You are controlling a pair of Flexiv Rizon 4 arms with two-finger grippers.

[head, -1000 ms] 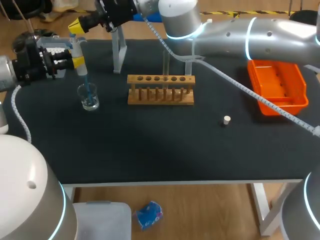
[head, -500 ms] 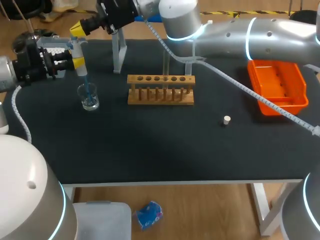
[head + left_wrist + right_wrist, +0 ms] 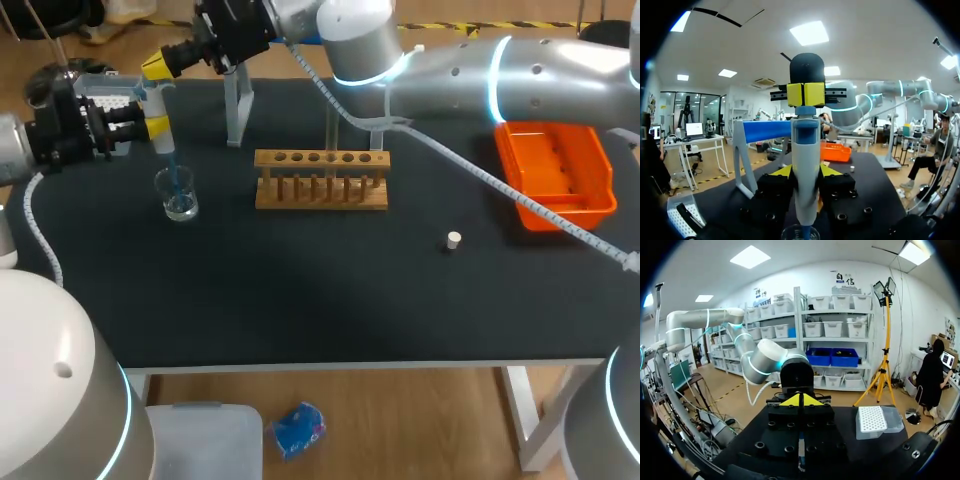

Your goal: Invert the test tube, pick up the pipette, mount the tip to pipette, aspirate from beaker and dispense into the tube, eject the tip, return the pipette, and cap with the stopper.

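1. Left gripper (image 3: 155, 122) is clamped from both sides on the upright pipette (image 3: 163, 142). The pipette's tip dips into the beaker (image 3: 181, 197), at 9 o'clock of the tube rack (image 3: 320, 182).
2. Right gripper (image 3: 160, 62) has its fingers pressed together and empty, at the pipette's top.
3. Stopper (image 3: 453, 240) lies at 4 o'clock of the rack.
4. Test tube (image 3: 378, 138) probably stands near the rack's middle.

high rear overview; opposed close wrist views

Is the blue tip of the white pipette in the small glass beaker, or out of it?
In: the blue tip reaches down inside the small glass beaker.
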